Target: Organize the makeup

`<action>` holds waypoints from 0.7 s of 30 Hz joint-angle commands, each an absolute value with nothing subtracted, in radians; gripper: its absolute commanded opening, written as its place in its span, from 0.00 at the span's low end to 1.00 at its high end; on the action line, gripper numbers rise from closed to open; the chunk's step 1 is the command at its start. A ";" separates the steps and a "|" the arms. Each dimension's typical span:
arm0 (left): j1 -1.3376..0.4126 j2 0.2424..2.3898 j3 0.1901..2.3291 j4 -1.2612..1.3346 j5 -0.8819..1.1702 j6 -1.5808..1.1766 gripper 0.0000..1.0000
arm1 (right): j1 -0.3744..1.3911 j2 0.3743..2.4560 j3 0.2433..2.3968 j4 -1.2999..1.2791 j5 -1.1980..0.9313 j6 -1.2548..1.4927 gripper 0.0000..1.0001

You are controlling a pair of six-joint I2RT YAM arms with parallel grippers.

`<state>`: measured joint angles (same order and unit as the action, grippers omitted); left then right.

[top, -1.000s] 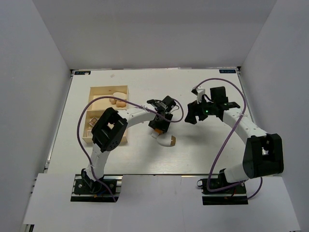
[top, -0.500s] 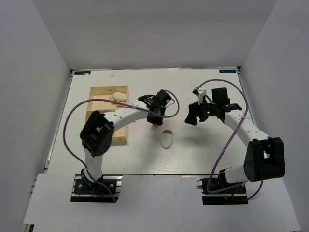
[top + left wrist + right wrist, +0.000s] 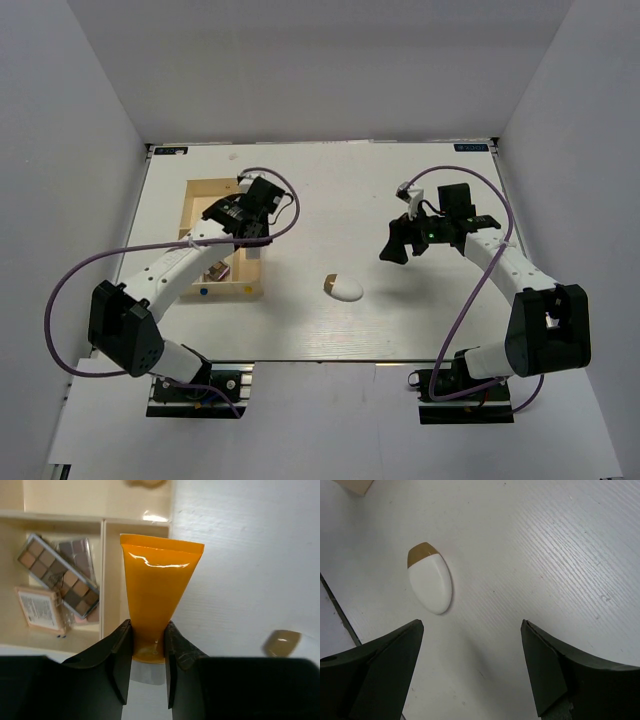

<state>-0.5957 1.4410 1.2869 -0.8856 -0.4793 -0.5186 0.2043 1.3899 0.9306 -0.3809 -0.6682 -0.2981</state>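
Left tool [image 3: 148, 642] is clamped on the orange tube [image 3: 159, 585] near its cap end, and the tube's flat crimped end points to 12 o'clock in the wrist view. Right tool [image 3: 471, 630] hangs with jaws wide apart above the white counter [image 3: 420, 320]. The wooden tray [image 3: 196, 192] sits toward 9 o'clock on the counter, with the held tube over its 3 o'clock edge. A white oval case [image 3: 430, 582] with a tan cap lies on the counter at 10 o'clock from the open jaws. Two eyeshadow palettes [image 3: 60, 575] and a labelled square compact [image 3: 40, 609] lie in a tray compartment at 9 o'clock of the tube.
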 commanded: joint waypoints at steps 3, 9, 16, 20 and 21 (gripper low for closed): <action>-0.566 1.414 1.188 -0.907 -0.526 -0.615 0.37 | 0.206 1.390 0.937 -0.410 -0.710 -0.327 0.85; -0.532 1.465 1.141 -0.870 -0.526 -0.640 0.45 | 0.209 1.394 0.953 -0.428 -0.704 -0.339 0.89; -0.512 1.505 1.129 -0.847 -0.514 -0.643 0.71 | 0.209 1.390 0.946 -0.451 -0.739 -0.367 0.89; -0.503 1.506 1.161 -0.856 -0.508 -0.640 0.73 | 0.210 1.393 0.953 -0.486 -0.796 -0.425 0.89; -0.503 1.502 1.175 -0.857 -0.500 -0.634 0.72 | 0.210 1.397 0.959 -0.504 -0.855 -0.454 0.89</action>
